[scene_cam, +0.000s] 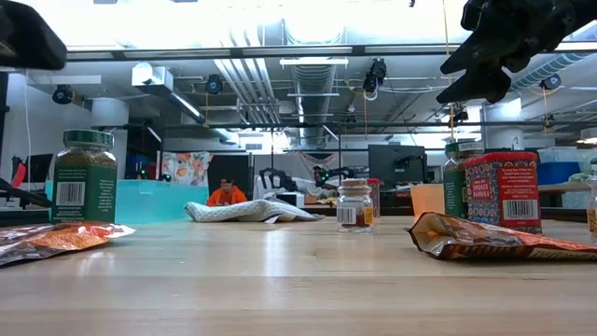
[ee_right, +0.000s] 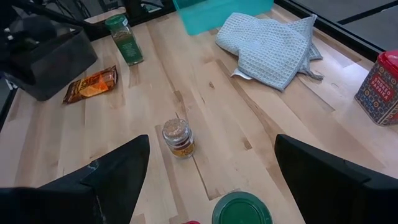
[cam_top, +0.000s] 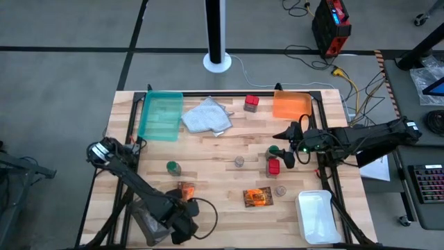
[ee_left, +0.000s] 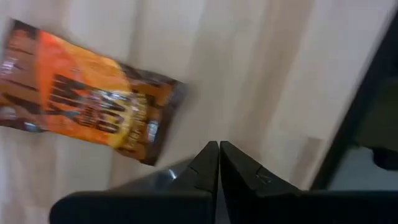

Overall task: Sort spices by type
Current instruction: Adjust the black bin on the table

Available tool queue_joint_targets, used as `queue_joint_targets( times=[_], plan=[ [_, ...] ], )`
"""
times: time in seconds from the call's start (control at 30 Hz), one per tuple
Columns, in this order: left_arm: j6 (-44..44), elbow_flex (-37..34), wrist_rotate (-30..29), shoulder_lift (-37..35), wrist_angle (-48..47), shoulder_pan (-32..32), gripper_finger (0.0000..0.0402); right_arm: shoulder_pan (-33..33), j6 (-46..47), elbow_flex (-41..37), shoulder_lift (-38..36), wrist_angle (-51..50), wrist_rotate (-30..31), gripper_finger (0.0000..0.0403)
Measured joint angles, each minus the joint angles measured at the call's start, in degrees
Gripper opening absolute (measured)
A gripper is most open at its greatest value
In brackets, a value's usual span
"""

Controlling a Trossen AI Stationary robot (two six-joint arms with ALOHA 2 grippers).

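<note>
Some lettering on the jars, boxes or packets is legible.

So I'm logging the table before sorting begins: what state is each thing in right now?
left gripper: shut, holding the grey bin by its rim, beside an orange packet lying flat
right gripper: open, above a green-capped jar
green-capped jar on the left: upright, cap on
small round jar: upright, closed
red box: upright by the cloth, which lies crumpled
second packet: flat on the table
</note>
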Motion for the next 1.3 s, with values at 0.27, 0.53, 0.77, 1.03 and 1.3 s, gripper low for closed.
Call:
queue_joint_targets(
  times=[0.27,0.53,0.77,1.03,1.3],
  plan=[
    [-3.83,1.47,1.97,-0.2,-1.63,-3.4,0.0,0.0,-0.06,-0.27,0.02,0.02,0.0,0.0338],
    [-7.62,1.34,5.54,-0.2,-1.8,-6.44,0.0,0.0,-0.02,-0.88,0.0,0.01,0.01,0.0338],
    [-11.88,1.34,7.96,-0.2,-2.14,-9.09,0.0,0.0,-0.07,-1.19,0.0,0.21,0.01,0.0338],
    [-17.03,1.34,9.3,-0.2,-5.96,-11.26,0.0,0.0,-0.15,-1.33,0.0,0.44,0.01,0.0338],
    [-17.24,2.18,8.57,-0.33,-7.82,-11.54,0.0,0.0,0.02,-1.44,0.0,0.44,0.03,0.0338]
  ],
)
